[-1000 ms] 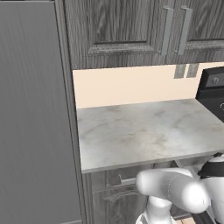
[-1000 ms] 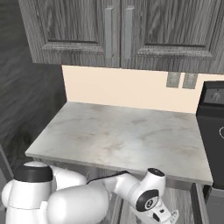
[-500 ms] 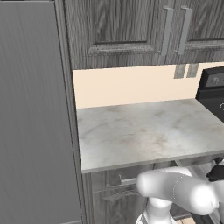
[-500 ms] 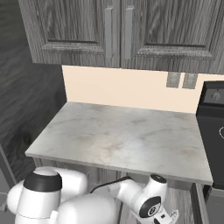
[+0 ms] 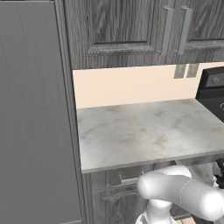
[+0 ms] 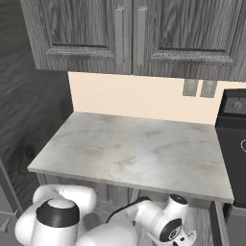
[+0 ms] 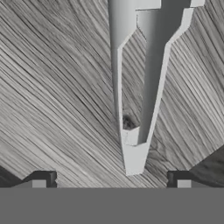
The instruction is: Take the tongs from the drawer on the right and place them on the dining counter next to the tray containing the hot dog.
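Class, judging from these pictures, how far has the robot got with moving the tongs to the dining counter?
Done: the hand is over the tongs, which lie on dark wood grain, apparently the drawer's floor. In hand: the gripper is open, its fingertips either side of the tongs' joined end, nothing gripped yet. Left: close on the tongs, lift them, carry them to the dining counter and set them beside the tray.

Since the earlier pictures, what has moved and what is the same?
The arm has swung lower and further right under the worktop. Nothing was gripped or released: the gripper stays open over the tongs, which lie on the drawer floor. Worktop and cabinets stayed put.
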{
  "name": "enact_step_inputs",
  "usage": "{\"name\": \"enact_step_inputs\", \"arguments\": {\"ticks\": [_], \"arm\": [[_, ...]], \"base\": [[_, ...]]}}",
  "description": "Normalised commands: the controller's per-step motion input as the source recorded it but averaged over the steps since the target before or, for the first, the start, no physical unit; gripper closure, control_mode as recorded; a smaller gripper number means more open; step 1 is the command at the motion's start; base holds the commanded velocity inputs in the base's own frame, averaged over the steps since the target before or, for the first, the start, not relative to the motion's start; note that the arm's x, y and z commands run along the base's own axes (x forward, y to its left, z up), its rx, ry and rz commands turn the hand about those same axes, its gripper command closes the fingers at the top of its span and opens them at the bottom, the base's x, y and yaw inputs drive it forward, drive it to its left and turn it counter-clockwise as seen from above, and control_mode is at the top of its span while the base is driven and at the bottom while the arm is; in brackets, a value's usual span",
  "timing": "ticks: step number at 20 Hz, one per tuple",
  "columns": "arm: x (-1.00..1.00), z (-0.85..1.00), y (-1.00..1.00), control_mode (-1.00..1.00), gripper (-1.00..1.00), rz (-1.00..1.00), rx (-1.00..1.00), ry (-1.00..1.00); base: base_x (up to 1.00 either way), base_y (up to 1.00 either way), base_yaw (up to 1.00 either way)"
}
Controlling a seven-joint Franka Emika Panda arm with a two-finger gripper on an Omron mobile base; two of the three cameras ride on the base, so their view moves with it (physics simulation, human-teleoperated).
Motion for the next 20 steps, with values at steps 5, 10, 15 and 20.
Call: {"name": "enact_step_inputs", "arguments": {"ticks": [5,10,15,20], "arm": [[0.02,-0.16,-0.35,-1.0,-1.0,0.0,0.04,0.0],[0.0,-0.26,-0.32,-1.0,-1.0,0.0,0.02,0.0],[0.0,-0.41,-0.1,-1.0,-1.0,0.0,0.02,0.0],[0.0,-0.38,-0.02,-1.0,-1.0,0.0,0.01,0.0]], "base": [[0.0,0.0,0.0],[0.0,0.0,0.0],[0.0,0.0,0.0],[0.0,0.0,0.0]]}}
